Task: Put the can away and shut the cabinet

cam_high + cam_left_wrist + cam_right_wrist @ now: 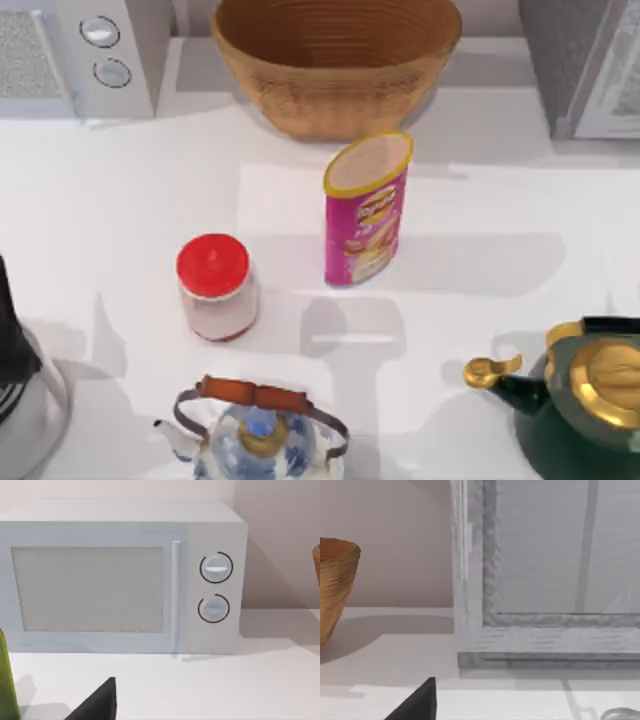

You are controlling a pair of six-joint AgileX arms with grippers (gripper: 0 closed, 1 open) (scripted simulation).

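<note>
white table [480, 210], can [366, 209], jar [215, 287], basket [335, 60]

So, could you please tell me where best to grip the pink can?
Probably round the middle of the can, coming in level from the right. It stands upright, its shape is a flattened oval, and the jar sits to its left, the basket behind.

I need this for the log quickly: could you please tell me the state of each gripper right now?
Left gripper: cannot be told; a dark tip shows facing the microwave.
Right gripper: cannot be told; a dark tip shows facing the cabinet.
</note>
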